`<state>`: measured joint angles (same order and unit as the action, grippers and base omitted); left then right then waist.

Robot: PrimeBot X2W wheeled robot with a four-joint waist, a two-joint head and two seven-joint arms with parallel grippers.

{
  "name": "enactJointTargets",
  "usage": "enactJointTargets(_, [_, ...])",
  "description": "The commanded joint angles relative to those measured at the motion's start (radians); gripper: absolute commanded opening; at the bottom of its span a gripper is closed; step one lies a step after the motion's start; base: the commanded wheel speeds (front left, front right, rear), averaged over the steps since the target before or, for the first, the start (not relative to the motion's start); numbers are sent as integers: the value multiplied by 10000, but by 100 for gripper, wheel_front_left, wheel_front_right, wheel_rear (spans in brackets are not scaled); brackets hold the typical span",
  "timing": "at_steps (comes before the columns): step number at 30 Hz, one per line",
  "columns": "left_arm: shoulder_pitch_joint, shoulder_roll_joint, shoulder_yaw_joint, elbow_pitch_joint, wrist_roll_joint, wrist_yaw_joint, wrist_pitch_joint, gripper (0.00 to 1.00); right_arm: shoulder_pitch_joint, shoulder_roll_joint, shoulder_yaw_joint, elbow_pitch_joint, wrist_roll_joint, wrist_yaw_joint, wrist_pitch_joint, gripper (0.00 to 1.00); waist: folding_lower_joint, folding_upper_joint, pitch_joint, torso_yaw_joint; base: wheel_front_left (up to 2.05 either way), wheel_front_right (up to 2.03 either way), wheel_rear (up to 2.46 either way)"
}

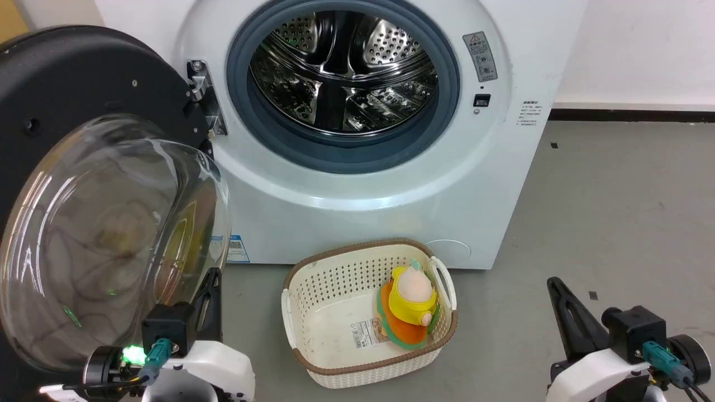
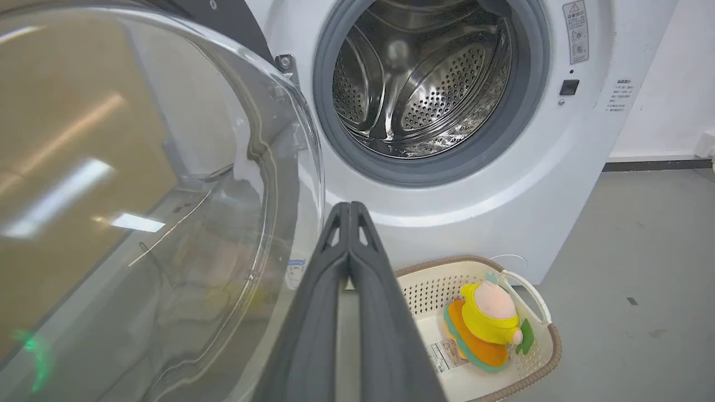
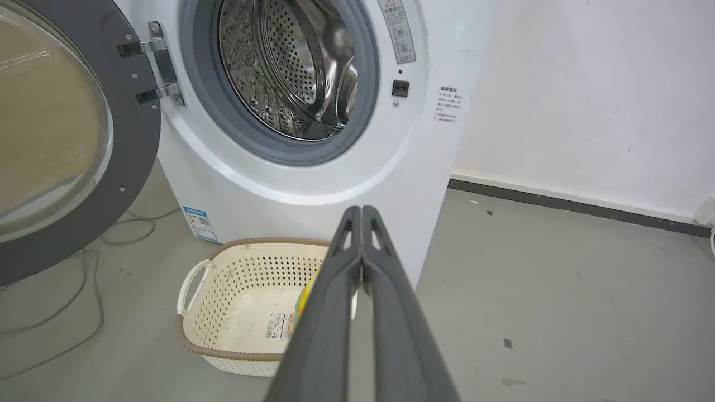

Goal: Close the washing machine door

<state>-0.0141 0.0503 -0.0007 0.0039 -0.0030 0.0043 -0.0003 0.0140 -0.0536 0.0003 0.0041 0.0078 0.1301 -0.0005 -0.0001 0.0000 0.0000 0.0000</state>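
Note:
The white washing machine (image 1: 391, 190) stands ahead with its steel drum (image 1: 341, 72) exposed inside the grey gasket. Its door (image 1: 84, 84), black with a bulging clear glass bowl (image 1: 111, 240), is swung wide open on the left hinge (image 1: 201, 95). My left gripper (image 1: 212, 279) is shut, low beside the glass bowl's right edge, close to it; in the left wrist view its fingertips (image 2: 349, 209) meet next to the door (image 2: 139, 195). My right gripper (image 1: 556, 285) is shut, low at the right, away from the machine (image 3: 335, 184).
A cream perforated basket (image 1: 335, 279) with a brown rim sits on the grey floor before the machine, holding a yellow and orange plush toy (image 1: 413, 307). Cables (image 3: 84, 290) lie on the floor under the open door. A white wall (image 3: 586, 100) rises at the right.

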Motion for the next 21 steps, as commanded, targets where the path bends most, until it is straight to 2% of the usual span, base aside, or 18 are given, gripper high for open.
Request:
enactJointTargets(1, [141,-1,7,-39,30,-43,3,0,-140,34,-3,-41,-78,6,5,0,1,0,0,0,0,0,0])
enactJointTargets(21, [141,-1,7,-39,30,-43,3,0,-140,34,-3,-41,-78,6,5,0,1,0,0,0,0,0,0])
